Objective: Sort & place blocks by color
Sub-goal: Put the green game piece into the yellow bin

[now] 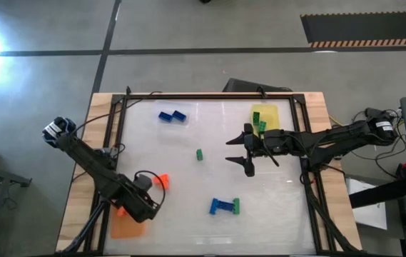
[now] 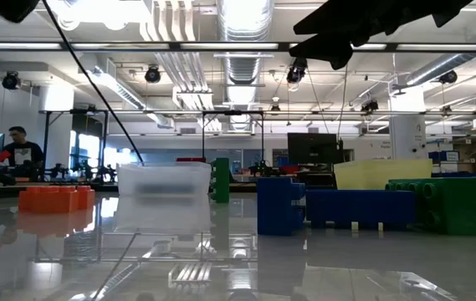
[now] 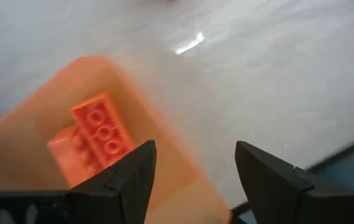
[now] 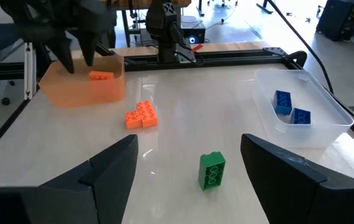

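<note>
My left gripper point(image 3: 195, 180) is open above the orange tray point(image 3: 33, 143), which holds two orange blocks point(image 3: 102, 132). It shows over the tray near the table's near-left corner in the high view point(image 1: 143, 207). My right gripper point(image 1: 240, 155) is open right of centre, apart from the lone green block point(image 1: 199, 154), which stands on end before it point(image 4: 212, 170). A pair of orange blocks point(image 1: 161, 180) lies on the table. Two blue blocks point(image 1: 173, 116) sit in the clear tray. Green blocks point(image 1: 260, 126) rest in the yellow tray. Joined blue and green blocks point(image 1: 224, 206) lie near the near edge.
The clear tray point(image 4: 301, 109) sits far-left of centre, the yellow tray point(image 1: 265, 118) at the far right, the orange tray point(image 1: 128, 227) near-left. A black frame point(image 1: 210, 95) rims the white tabletop. Open surface lies between the lone green block and the orange pair.
</note>
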Robot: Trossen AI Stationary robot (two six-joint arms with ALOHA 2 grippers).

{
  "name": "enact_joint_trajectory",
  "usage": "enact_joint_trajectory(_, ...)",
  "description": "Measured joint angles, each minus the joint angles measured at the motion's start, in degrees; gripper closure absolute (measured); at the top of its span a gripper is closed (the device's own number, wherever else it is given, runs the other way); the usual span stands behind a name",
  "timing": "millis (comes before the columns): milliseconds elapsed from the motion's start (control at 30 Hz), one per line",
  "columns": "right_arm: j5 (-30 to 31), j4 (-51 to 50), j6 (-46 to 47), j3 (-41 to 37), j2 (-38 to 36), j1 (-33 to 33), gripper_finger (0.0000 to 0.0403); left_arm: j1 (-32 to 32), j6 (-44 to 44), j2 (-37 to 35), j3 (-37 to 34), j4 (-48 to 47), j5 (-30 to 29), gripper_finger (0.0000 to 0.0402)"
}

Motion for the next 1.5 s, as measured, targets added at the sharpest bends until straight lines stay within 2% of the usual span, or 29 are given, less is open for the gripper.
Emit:
enact_joint_trajectory(167,0.00,0.02,0.39,0.01,0.00,0.01,0.0129,2.03,9.37,0.00,4.03,2.05,-8.40,0.0198)
enact_joint_trajectory(300,0.00,-0.07,0.46,0.00,0.00,0.02,0.0129,5.80,18.67,0.00,5.20,2.37,-12.21,0.0198)
enact_joint_trajectory(433,0.00,-0.65,0.44,0.00,0.00,0.00,0.0129,10.40,30.50,0.10,4.14,5.21,-12.48,0.0198)
enact_joint_trajectory(633,-0.02,-1.46,0.92,0.01,0.00,0.02,0.0129,18.76,39.96,1.37,0.46,6.31,-9.81,0.0198)
enact_joint_trajectory(733,0.00,-1.60,1.14,0.01,0.00,0.02,0.0129,22.39,48.31,2.26,-0.95,8.33,-9.55,0.0198)
enact_joint_trajectory(833,0.00,-1.67,2.09,0.00,0.14,0.02,0.0129,25.39,61.26,3.04,-2.62,15.88,-9.51,0.0198)
enact_joint_trajectory(1000,-0.02,-2.41,2.40,0.00,1.15,0.02,0.0129,27.46,88.01,4.52,-7.02,39.51,-9.69,0.0198)
enact_joint_trajectory(1067,0.00,-2.45,2.38,0.02,1.85,0.02,0.0129,27.90,94.18,5.62,-8.80,46.17,-11.25,0.0198)
enact_joint_trajectory(1200,-0.02,-2.88,2.39,0.00,3.11,0.02,0.0129,28.82,97.79,6.60,-13.59,56.08,-15.37,0.0198)
enact_joint_trajectory(1333,-0.02,-2.19,2.33,0.02,4.07,0.02,0.0129,30.08,96.57,6.69,-19.14,64.81,-20.84,0.0198)
enact_joint_trajectory(1500,0.00,-1.97,1.90,0.00,4.59,0.02,0.0129,32.39,93.22,6.49,-24.15,70.99,-21.48,0.0198)
